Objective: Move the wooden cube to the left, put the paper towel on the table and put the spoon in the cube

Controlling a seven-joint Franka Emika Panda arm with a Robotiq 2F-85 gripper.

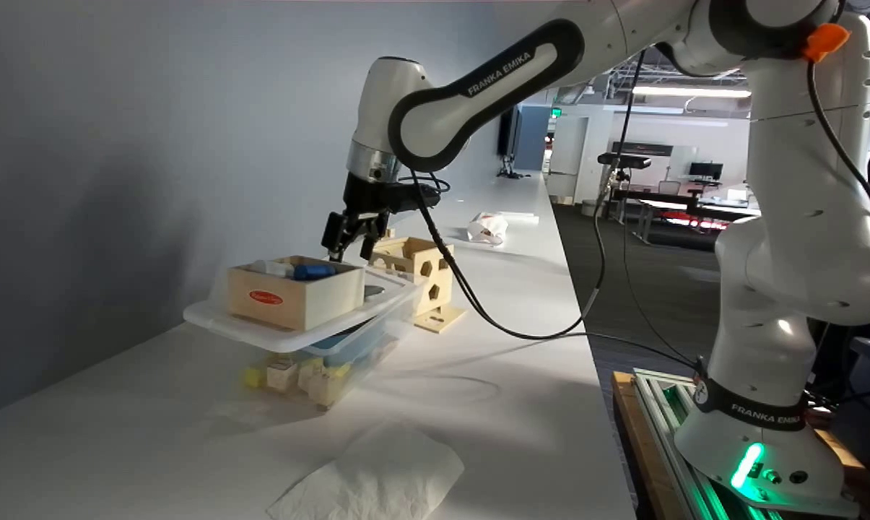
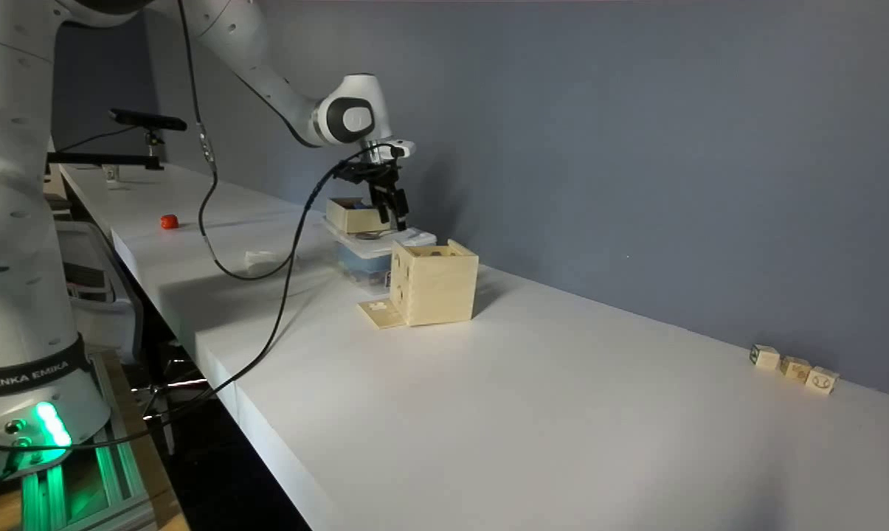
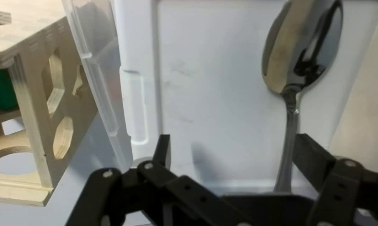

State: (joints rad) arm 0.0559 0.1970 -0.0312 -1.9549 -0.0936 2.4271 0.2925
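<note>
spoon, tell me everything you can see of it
The spoon looks like smooth, shiny metal: oval bowl, narrow neck, slim handle. It lies ungripped on the white lid, beside but apart from the box. In the wrist view, the bowl runs off the top edge and the handle shows between the jaws of the open gripper, its end hidden.
</note>
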